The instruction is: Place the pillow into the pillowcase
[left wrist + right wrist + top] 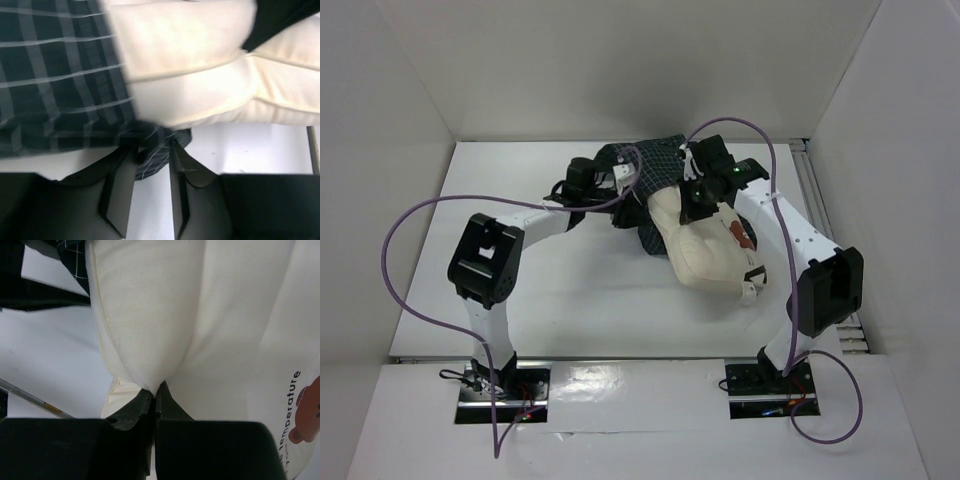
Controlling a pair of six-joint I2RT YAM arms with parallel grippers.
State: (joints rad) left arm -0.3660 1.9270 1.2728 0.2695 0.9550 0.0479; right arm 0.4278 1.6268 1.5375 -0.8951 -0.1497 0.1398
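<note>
The cream pillow (710,250) lies right of the table's middle, its red-marked label (742,235) facing up. Its far end sits in the mouth of the dark checked pillowcase (655,160) behind it. My left gripper (630,188) is at the pillowcase's near edge. In the left wrist view, the gripper (152,147) is part open around a fold of pillowcase (55,85) beside the pillow (200,75). My right gripper (698,205) is on top of the pillow. In the right wrist view, the gripper (157,387) is shut on a pinch of pillow fabric (150,305). The pillowcase (75,260) shows at top left.
White walls enclose the white table (550,290) on three sides. A metal rail (815,190) runs along the right edge. Purple cables (405,230) loop over both arms. The pillow's small tag (750,290) lies at its near corner.
</note>
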